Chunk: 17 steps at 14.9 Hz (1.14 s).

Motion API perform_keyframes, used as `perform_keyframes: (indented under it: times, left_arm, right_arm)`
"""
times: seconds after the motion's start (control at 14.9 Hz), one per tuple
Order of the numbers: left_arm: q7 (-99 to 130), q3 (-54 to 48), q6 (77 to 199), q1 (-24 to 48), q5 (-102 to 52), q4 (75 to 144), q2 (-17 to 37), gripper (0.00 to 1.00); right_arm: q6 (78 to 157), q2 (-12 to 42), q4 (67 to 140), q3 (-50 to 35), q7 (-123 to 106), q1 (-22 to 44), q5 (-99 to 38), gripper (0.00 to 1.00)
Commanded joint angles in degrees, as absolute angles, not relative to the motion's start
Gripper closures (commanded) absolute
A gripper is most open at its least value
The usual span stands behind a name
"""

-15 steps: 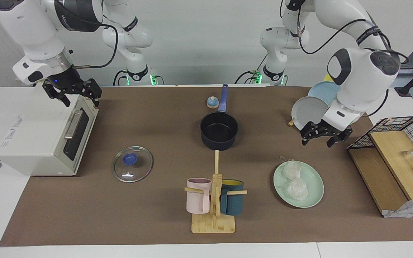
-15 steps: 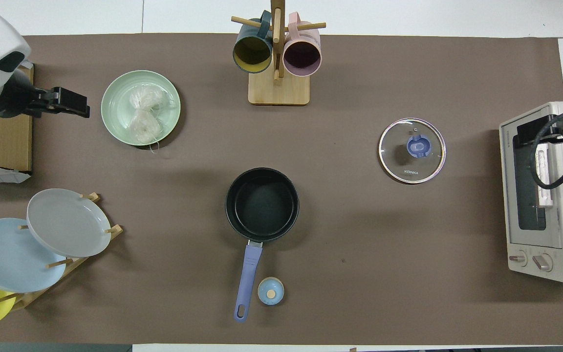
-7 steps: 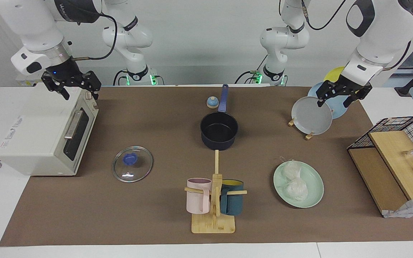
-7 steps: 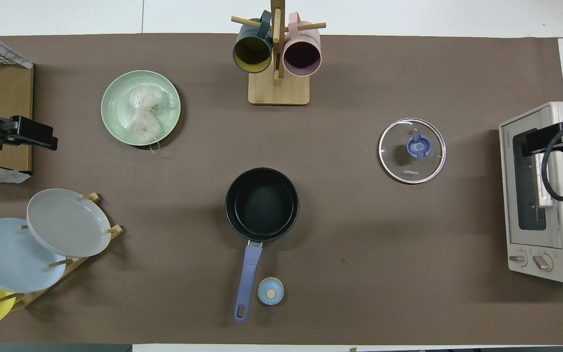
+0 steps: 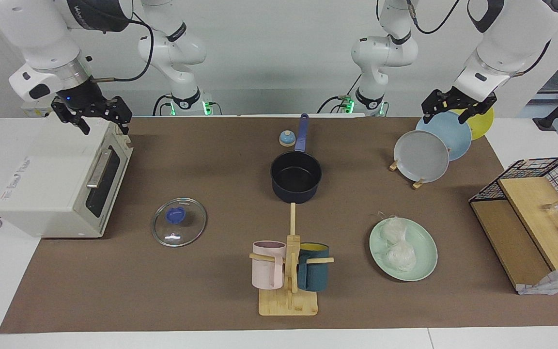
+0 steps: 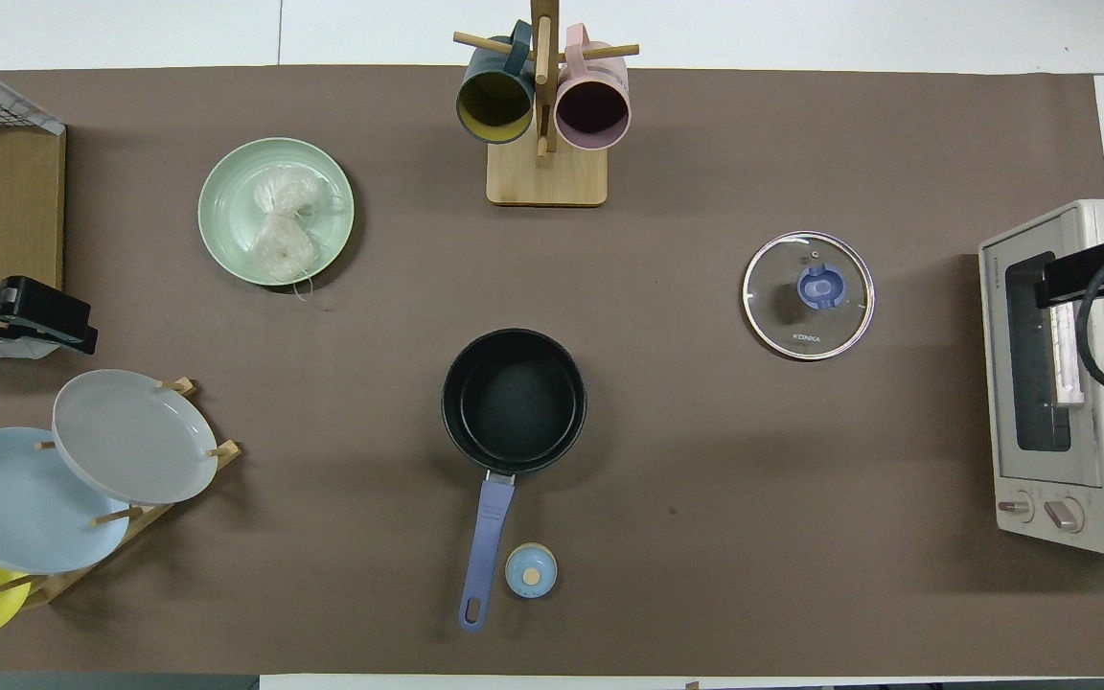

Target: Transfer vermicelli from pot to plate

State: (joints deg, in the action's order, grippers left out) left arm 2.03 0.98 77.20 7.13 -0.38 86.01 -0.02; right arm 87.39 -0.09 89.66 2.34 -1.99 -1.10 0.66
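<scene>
The vermicelli [image 5: 397, 245] lies in two pale clumps on the mint-green plate [image 5: 425, 265], at the left arm's end of the table; both also show in the overhead view, the vermicelli [image 6: 282, 228] on the plate [image 6: 224, 192]. The dark navy pot [image 5: 296, 177] stands mid-table, its inside black and bare, its blue handle pointing toward the robots; it also shows in the overhead view [image 6: 514, 401]. My left gripper [image 5: 453, 112] [image 6: 44, 321] is open and empty, up over the plate rack. My right gripper [image 5: 105, 127] is open and empty over the toaster oven [image 6: 1074, 278].
A glass lid [image 5: 179, 222] lies between oven and pot. A mug rack [image 5: 288, 271] stands farther from the robots than the pot. The toaster oven [image 5: 41, 184], a grey plate [image 5: 422, 156] on its rack, a small blue knob [image 5: 286, 138] and a wire-and-wood shelf [image 5: 526, 213] also stand here.
My left gripper has risen from beside the mint-green plate and drawn back toward the robots, over the plate rack. My right gripper has lifted slightly over the oven. The vermicelli has not moved.
</scene>
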Motion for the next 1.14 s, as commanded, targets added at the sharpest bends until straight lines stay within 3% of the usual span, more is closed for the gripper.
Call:
perform_keyframes:
  times: [0.0, 0.34, 1.07]
  left_arm:
    - [3.7, 0.7, 76.6, 7.1, 1.2, 88.2, -2.1, 0.0]
    - [3.5, -2.5, 80.1, 3.3, 0.5, 89.2, -2.0, 0.0]
    - [3.1, -2.3, 85.6, 3.7, 0.5, 89.6, -1.9, 0.0]
  right_arm:
    - [85.3, -0.4, 89.0, 2.7, -2.6, -0.6, 0.5, 0.0]
    - [84.9, -0.3, 88.8, 2.9, -2.7, -0.6, 0.5, 0.0]
    - [84.8, -0.4, 88.9, 2.8, -2.9, -0.4, 0.7, 0.0]
